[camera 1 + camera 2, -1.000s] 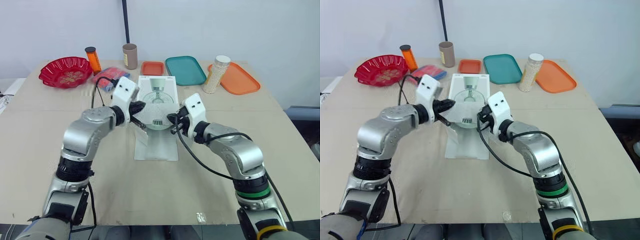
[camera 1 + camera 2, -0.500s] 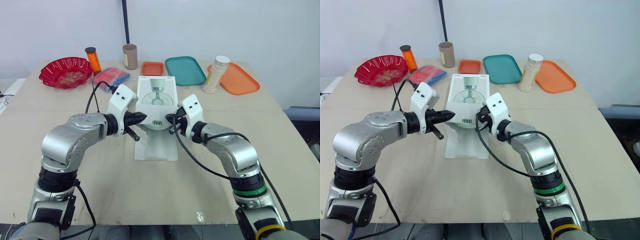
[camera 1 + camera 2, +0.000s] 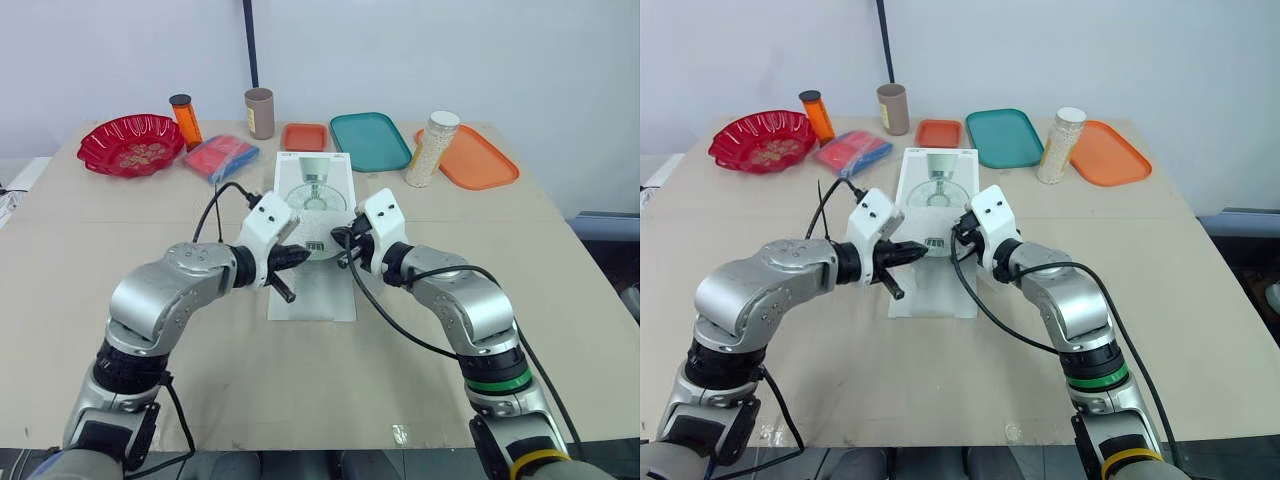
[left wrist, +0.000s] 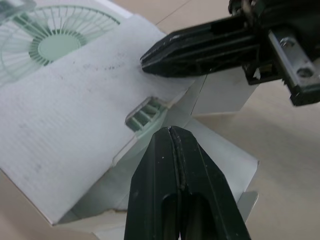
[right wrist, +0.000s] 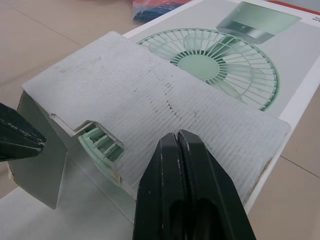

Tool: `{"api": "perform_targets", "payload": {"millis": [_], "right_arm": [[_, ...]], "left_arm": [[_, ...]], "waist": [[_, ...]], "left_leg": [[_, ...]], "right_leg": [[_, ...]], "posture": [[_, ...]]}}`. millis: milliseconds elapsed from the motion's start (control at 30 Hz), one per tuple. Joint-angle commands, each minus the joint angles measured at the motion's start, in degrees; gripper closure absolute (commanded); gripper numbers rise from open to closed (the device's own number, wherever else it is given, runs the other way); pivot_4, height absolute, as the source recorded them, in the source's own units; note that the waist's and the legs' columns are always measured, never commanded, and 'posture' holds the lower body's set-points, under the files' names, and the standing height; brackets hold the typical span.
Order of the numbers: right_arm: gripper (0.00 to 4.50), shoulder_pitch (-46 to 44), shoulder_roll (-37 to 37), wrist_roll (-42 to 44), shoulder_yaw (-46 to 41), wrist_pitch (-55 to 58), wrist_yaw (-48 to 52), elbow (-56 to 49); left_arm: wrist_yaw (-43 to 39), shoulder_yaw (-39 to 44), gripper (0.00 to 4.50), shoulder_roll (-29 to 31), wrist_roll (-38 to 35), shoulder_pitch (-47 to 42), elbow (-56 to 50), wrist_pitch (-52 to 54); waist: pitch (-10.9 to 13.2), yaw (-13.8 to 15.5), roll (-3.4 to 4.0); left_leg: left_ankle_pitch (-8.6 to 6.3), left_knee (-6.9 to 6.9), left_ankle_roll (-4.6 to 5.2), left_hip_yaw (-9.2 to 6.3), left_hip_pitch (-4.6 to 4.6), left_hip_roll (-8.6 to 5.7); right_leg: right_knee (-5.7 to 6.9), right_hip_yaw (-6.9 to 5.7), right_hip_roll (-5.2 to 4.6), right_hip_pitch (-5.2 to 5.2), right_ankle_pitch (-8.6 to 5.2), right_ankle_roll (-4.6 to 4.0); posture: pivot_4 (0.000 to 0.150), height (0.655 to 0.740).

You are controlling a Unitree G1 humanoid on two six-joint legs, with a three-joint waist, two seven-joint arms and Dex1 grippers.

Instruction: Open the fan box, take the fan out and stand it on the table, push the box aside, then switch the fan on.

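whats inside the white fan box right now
Through a cut-out at the open end of the white cardboard fan box, a bit of pale green ribbed fan grille shows. The grey cardboard flap covers the rest of the fan.

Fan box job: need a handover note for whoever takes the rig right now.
Left gripper: shut, empty, at the box's open near end.
Right gripper: shut, empty, tip by the near edge of the top panel.
Fan box: lies flat in the middle of the table, near flap folded out onto it.
Fan: inside, green grille showing in the opening.
Done: box opened.
Left: pull fan out, stand it up, push box aside, switch on.
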Motion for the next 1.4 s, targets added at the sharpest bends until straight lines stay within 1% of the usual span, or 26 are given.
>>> {"api": "perform_targets", "payload": {"millis": [33,133,600,833,1133,1233,1400], "right_arm": [[4.49,0.67,-0.11,-0.98,0.33,-0.1,-0.05,0.39],[4.49,0.65,0.05,-1.3,0.35,-0.29,-0.11,0.47],[4.49,0.81,0.09,-2.53,1.0,-1.44,0.32,2.19],[4.49,0.58,-0.01,-2.99,1.35,-2.19,0.69,3.05],[4.49,0.28,-0.1,-3.42,1.5,-2.73,1.1,3.82],[4.49,0.2,0.1,-3.52,1.63,-2.66,1.18,3.78],[4.49,0.16,0.41,-3.79,1.83,-2.56,1.12,3.71]], "left_arm": [[0.48,-0.76,4.5,2.1,1.05,0.95,-1.25,-1.1],[0.79,-0.88,4.5,2.58,1.17,1.22,-1.59,-0.7],[-0.04,3.73,4.5,10.06,-0.05,5.98,-6.42,3.22],[0.49,3.91,4.5,12.97,2.87,8.14,-1.5,-1.58],[1.05,1.41,4.5,12.34,6.9,7.96,5.8,-9.49],[1.51,0.52,4.5,10.15,8.16,6.53,9.67,-13.12],[2.63,-0.19,4.5,7.16,10.07,5.29,12.97,-18.19]], "waist": [[0.0,0.02,0.0],[0.0,0.04,0.0],[0.0,0.01,0.0],[0.0,0.01,0.0],[-0.01,0.02,-0.01],[-0.01,0.02,-0.01],[-0.02,0.01,-0.02]], "left_leg": [[0.0,0.0,0.0,0.0,0.0,0.0],[0.0,0.0,0.0,0.0,0.0,-0.01],[0.0,-0.01,0.0,0.01,0.02,0.0],[0.0,-0.02,-0.01,0.0,0.03,0.01],[0.0,-0.02,0.0,0.0,0.03,0.01],[0.0,-0.02,0.0,0.0,0.03,0.01],[0.0,-0.01,0.0,0.0,0.03,0.0]], "right_leg": [[0.0,0.0,0.0,0.0,0.0,0.0],[0.0,-0.01,-0.01,0.01,0.0,0.0],[-0.01,0.01,-0.01,0.01,0.0,0.0],[0.0,0.0,0.0,0.01,0.0,0.0],[-0.01,-0.01,0.0,0.01,0.0,-0.01],[-0.01,0.0,0.0,0.01,0.0,-0.01],[0.0,-0.01,-0.01,0.02,0.01,-0.01]], "posture": [[0.15,0.74],[0.15,0.74],[0.15,0.74],[0.15,0.74],[0.15,0.74],[0.15,0.74],[0.15,0.74]]}}
